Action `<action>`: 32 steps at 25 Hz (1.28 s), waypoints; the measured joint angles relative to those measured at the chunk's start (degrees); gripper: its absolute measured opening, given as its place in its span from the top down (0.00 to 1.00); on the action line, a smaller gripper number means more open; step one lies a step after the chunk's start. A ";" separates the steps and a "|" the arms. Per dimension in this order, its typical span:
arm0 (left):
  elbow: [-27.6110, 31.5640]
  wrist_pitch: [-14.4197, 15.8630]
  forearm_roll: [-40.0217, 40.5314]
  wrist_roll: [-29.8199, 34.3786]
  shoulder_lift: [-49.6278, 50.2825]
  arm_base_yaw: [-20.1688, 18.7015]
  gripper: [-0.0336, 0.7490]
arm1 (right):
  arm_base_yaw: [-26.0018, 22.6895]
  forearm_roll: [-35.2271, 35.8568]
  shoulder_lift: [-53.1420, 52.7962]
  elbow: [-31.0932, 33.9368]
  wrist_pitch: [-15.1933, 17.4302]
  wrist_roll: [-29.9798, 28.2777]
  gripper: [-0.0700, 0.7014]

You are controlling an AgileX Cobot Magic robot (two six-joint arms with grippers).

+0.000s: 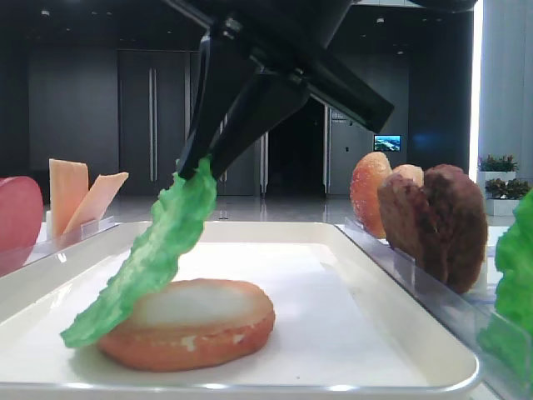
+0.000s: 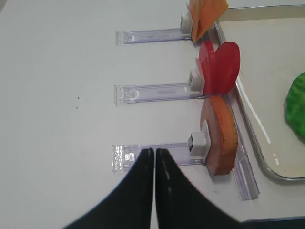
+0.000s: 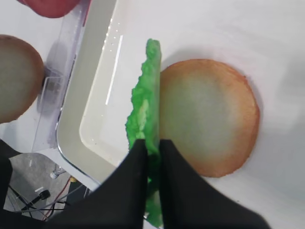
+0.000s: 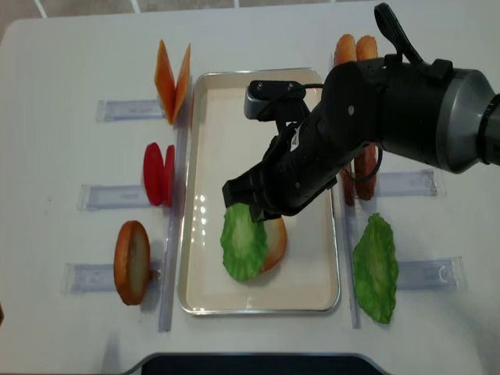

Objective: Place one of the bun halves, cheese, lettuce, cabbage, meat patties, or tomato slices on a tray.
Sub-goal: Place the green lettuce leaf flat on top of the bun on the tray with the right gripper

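Left of the tray, far to near in the overhead view, we list three clear holders, each keeping its pieces upright on edge so a claw can pinch them: cheese slices [image 4: 173, 80], thin, flat, pale orange; tomato slices [image 4: 158, 173], smooth red discs; a spare bun half [image 4: 132, 262], domed, golden-brown, with a pale cut face.

Left claw [image 2: 155, 157]: clenched on nothing, fingertips together, hanging over the bare table beside the spare bun's holder.

Tray [image 4: 205, 291]: off-white rectangle, rounded raised rim, bare smooth floor.

Bun on the tray [image 1: 187, 323]: lies flat, toasted pale face up, ready as a base.

Lettuce leaf [image 1: 150, 257]: bright green, thin, ruffled. Right claw [image 1: 200, 164] grasps its upper edge, so it hangs slanted, its lower part lapping over the bun's left side; we cannot tell whether it rests there. We judge it is about to be laid on the bun.

Right of the tray: more holders with domed bun halves [image 1: 369, 192], rough dark brown patties [image 1: 437, 223] and a second lettuce leaf [image 4: 376, 268].
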 joint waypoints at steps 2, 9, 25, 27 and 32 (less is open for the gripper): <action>0.00 0.00 0.00 0.00 0.00 0.00 0.96 | 0.00 -0.94 0.00 0.00 0.00 0.00 0.82; 0.00 0.00 0.00 0.00 0.00 0.00 0.96 | 0.00 -1.68 0.00 0.00 0.00 0.02 0.82; 0.00 0.00 0.00 0.00 0.00 0.00 0.96 | -0.06 -7.54 0.00 0.00 1.55 4.76 0.42; 0.00 0.00 0.00 0.00 0.00 0.00 0.96 | -0.11 -10.04 0.00 0.00 2.06 7.48 0.37; 0.00 0.00 0.00 0.00 0.00 0.00 0.96 | -0.11 -15.84 0.00 0.00 4.11 12.82 0.32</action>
